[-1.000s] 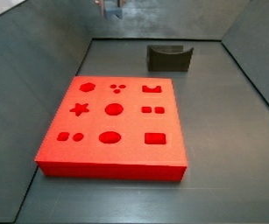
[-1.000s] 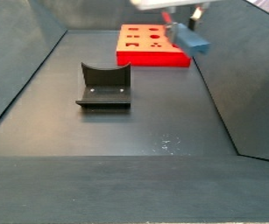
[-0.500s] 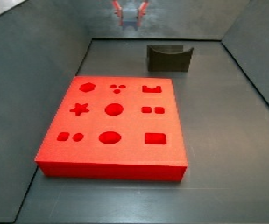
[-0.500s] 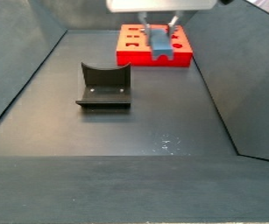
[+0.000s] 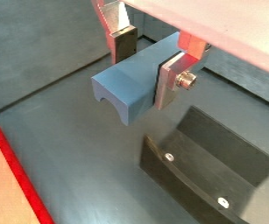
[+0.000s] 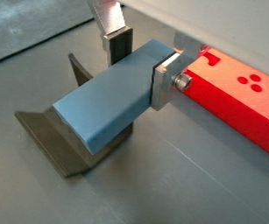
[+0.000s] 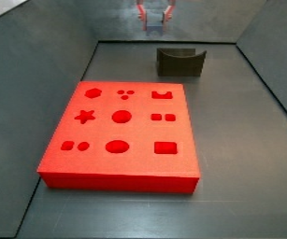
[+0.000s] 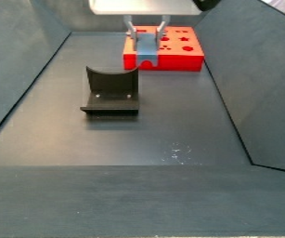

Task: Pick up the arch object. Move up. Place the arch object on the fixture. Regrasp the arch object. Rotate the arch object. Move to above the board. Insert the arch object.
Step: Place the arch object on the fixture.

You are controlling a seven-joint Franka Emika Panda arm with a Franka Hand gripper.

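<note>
Side views show the board lying at centre-left of the frame and, further right, the claw now up near the top, having drifted rightward toward the fixture over the last second. It pinches the arch object high above the desk, so I'd judge placing it on the fixture comes next.

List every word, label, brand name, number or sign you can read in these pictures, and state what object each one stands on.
None: no readable text, number or brand shows in any view.
The board carries only recessed shapes, no lettering.
The arch object, held in the gripper up above the floor near the fixture, is plain grey-blue.
The fixture is plain and dark, showing only screw heads in a wrist view.
</note>
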